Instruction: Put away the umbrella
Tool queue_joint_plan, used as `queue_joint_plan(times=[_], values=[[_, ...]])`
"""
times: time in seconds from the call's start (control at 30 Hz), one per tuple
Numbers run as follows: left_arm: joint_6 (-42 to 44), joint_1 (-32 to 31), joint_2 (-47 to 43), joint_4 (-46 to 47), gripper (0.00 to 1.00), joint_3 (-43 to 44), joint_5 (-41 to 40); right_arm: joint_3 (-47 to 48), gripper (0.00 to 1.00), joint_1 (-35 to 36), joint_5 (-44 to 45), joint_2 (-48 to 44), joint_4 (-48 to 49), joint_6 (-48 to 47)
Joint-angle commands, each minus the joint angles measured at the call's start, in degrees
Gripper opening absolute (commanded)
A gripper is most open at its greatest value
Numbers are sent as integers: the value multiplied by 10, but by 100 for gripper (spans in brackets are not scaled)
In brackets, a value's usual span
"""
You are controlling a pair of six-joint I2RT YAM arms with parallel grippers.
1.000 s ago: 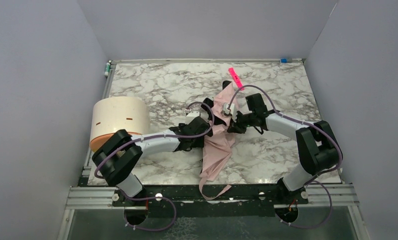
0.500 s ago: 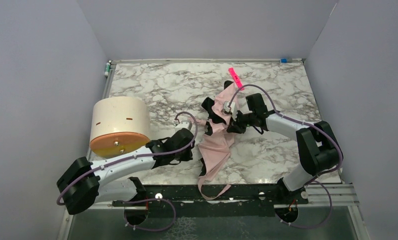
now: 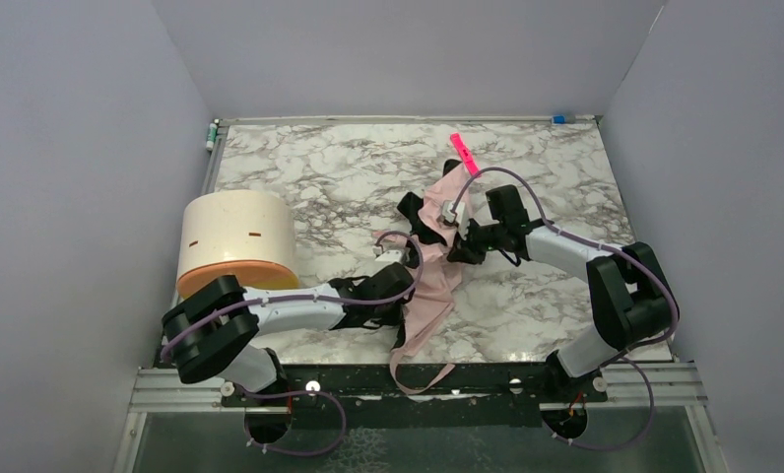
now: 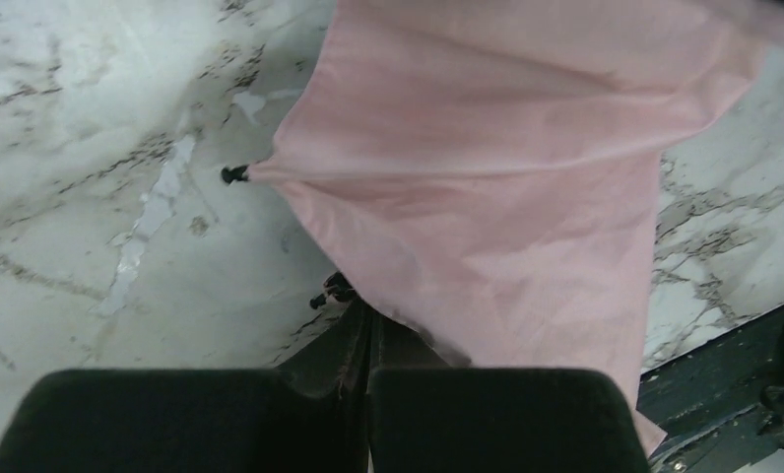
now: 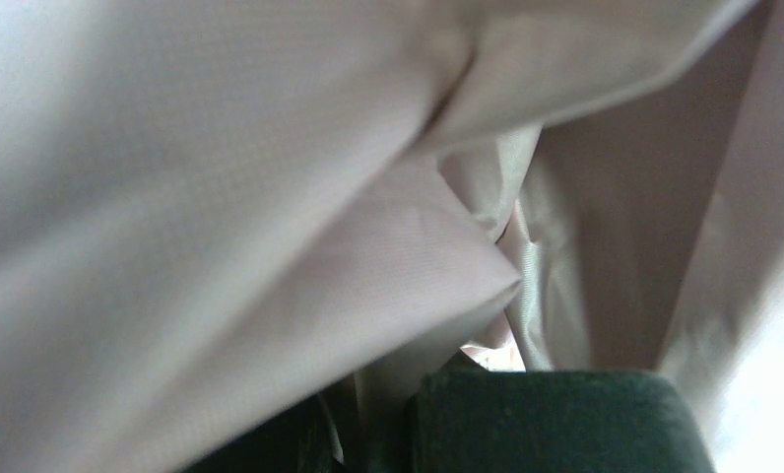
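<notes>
The pale pink fabric folding umbrella (image 3: 432, 281) lies loosely collapsed mid-table on the grey-veined marble tabletop (image 3: 309, 177), its strap trailing over the near edge. The right gripper (image 3: 455, 235) pinches a fold of its far part. The left gripper (image 4: 368, 384), fingers pressed together, meets the near-left hem; whether it holds cloth is unclear. This looks like the gathering step; next the canopy needs bunching around its shaft.

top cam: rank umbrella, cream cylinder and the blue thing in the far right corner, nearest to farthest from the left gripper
From the left gripper:
1. umbrella: its pink fabric is right at the fingertips, just to the gripper's right.
2. cream cylinder: off to the left, by the table's left edge.
3. blue item: at the back, in the far right corner.
</notes>
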Motion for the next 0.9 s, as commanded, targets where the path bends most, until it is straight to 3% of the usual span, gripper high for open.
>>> queue_joint_plan(times=[0.0, 0.43, 0.63, 0.87], values=[[5, -3, 51, 28, 0, 9, 1, -6, 6, -1, -36, -16, 14, -4], [37, 54, 137, -6, 0, 65, -81, 3, 6, 8, -48, -2, -35, -37], [67, 116, 148, 45, 0, 60, -55, 10, 6, 11, -61, 7, -54, -45], [114, 129, 198, 75, 0, 109, -34, 13, 6, 22, -71, 15, -68, -45]])
